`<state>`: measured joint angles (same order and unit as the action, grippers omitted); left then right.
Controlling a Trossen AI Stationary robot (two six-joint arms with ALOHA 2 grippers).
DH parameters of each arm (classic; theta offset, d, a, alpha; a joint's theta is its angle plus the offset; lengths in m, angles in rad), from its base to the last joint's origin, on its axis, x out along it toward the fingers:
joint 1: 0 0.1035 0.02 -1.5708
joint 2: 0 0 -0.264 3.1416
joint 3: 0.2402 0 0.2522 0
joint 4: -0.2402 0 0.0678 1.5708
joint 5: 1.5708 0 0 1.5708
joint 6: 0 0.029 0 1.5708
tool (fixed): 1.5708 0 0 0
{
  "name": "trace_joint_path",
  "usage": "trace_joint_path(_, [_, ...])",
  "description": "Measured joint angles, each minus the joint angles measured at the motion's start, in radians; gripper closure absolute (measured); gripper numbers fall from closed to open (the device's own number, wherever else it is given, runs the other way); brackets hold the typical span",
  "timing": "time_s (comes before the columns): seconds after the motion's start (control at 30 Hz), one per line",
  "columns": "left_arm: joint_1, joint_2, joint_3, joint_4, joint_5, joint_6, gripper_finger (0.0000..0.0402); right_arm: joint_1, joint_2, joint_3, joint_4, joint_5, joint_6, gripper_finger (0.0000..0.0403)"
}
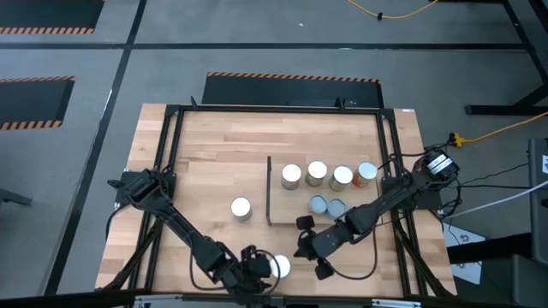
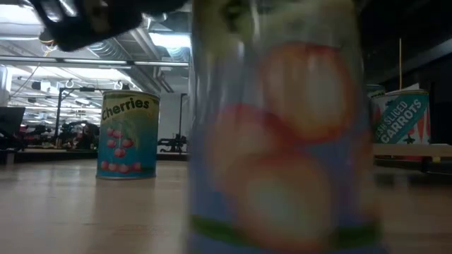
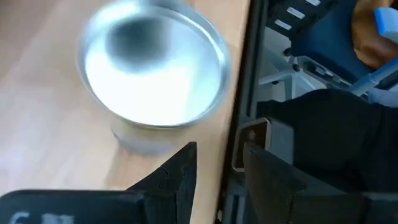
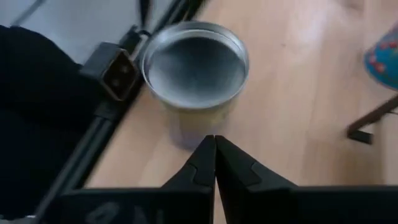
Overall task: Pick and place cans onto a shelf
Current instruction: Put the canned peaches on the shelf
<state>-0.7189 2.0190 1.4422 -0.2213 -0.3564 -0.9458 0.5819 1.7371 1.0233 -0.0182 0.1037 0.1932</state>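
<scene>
A silver-topped can [image 1: 280, 267] stands upright on the tabletop near the front edge; it fills the low view [image 2: 275, 141]. My left gripper [image 1: 259, 267] is open just left of it; the can [image 3: 152, 71] lies ahead of the fingers, not between them. My right gripper [image 1: 297, 254] is shut and points at the same can [image 4: 194, 68] from the right. The shelf [image 1: 330, 192] with its dark upright panel [image 1: 269, 190] holds several cans, among them a carrots can [image 2: 402, 116]. Another can [image 1: 241, 208], labelled Cherries [image 2: 127, 134], stands left of the panel. My right gripper's shut fingertips [image 4: 215, 146] point at the lower side of the can [image 4: 199, 127], slanting down from the table's right. I cannot tell whether they touch it. The can stands upright on the table.
The black table frame [image 3: 239, 93] runs along the front edge right beside the can. The panel's foot [image 4: 372, 124] and the Cherries can [image 4: 385, 56] lie farther off. Bare wood lies on the table's left half [image 1: 197, 162].
</scene>
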Motion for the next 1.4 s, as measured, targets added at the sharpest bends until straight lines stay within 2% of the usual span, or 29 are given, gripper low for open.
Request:
trace_joint_path(0.27, [0.046, 0.0, 0.0, -0.001, 0.007, 0.014, 0.0277, 0.022, 0.004, 0.001, 0.019, -0.009, 0.011, 0.0391])
trace_joint_path(0.7, [0.049, 0.0, 0.0, -0.002, 0.007, 0.016, 0.0277, 0.022, 0.004, 0.001, 0.024, -0.009, 0.008, 0.0391])
trace_joint_path(0.9, [0.049, 0.0, 0.0, -0.001, 0.005, 0.016, 0.0277, 0.021, -0.004, 0.04, -0.09, -0.009, 0.008, 0.0391])
trace_joint_path(1.17, [0.045, 0.0, 0.0, -0.001, 0.005, 0.016, 0.0277, 0.024, -0.005, 0.197, -0.387, -0.01, 0.008, 0.0391])
trace_joint_path(1.4, [0.045, 0.0, 0.0, -0.001, 0.005, 0.016, 0.0277, 0.024, -0.005, 0.24, -0.392, -0.011, 0.014, 0.0389])
